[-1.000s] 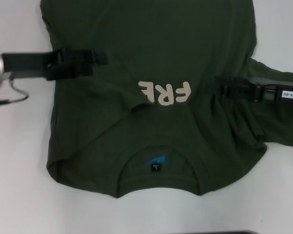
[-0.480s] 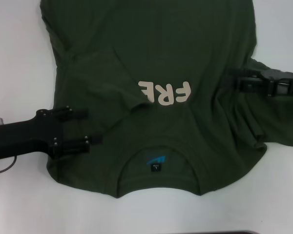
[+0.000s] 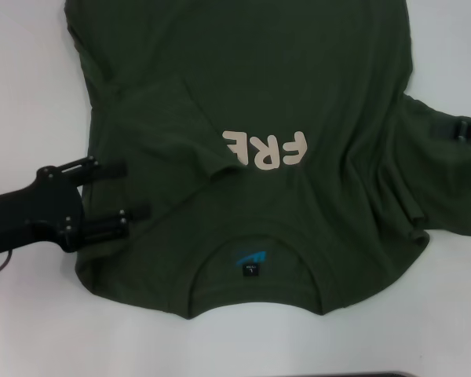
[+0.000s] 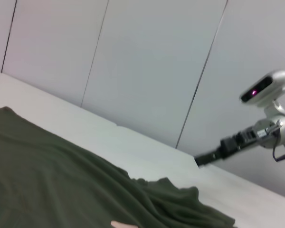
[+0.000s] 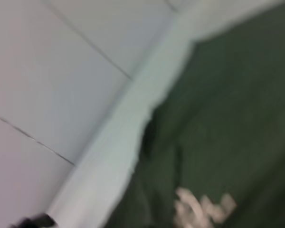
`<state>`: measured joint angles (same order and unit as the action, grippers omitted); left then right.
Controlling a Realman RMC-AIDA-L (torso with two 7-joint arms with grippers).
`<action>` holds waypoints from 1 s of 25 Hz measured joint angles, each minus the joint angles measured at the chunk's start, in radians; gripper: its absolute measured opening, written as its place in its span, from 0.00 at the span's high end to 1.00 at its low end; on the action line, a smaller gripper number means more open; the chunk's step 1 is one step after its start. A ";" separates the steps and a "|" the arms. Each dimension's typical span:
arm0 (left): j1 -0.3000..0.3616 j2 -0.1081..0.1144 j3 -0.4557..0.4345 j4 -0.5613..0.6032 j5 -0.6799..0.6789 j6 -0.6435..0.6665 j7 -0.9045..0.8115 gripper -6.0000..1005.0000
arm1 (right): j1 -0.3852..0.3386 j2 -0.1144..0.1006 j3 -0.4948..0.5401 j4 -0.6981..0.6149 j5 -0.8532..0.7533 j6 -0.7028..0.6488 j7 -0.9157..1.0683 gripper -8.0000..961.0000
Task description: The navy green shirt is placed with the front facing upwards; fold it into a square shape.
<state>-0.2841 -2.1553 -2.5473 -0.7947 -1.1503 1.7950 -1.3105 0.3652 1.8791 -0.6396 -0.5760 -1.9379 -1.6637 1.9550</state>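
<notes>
The navy green shirt (image 3: 251, 149) is spread front up across the middle of the white table (image 3: 31, 78), its collar at six o'clock and one sleeve folded in over the chest. The left gripper (image 3: 118, 192) is seen at nine o'clock over the shirt's edge, jaws wide and empty. The right gripper (image 3: 459, 129) is glimpsed at three o'clock; its jaws cannot be judged.

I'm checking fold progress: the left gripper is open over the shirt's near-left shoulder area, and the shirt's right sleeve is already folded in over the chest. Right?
Not quite. In the head view the right sleeve is spread out sideways; the left sleeve is the folded-in one. The left gripper is open over the navy green shirt.
</notes>
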 joint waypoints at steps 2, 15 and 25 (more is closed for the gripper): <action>-0.005 0.001 -0.018 -0.005 -0.002 0.015 -0.009 0.19 | 0.005 -0.043 0.001 -0.004 -0.074 -0.005 0.130 0.09; -0.013 -0.006 -0.031 -0.016 -0.021 0.028 -0.032 0.19 | 0.067 -0.128 0.104 -0.071 -0.374 -0.009 0.417 0.09; -0.015 -0.006 -0.031 -0.015 -0.039 0.025 -0.032 0.19 | 0.068 -0.094 0.109 -0.056 -0.386 0.108 0.493 0.10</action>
<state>-0.2994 -2.1614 -2.5786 -0.8099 -1.1896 1.8200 -1.3427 0.4334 1.7855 -0.5302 -0.6315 -2.3242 -1.5556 2.4483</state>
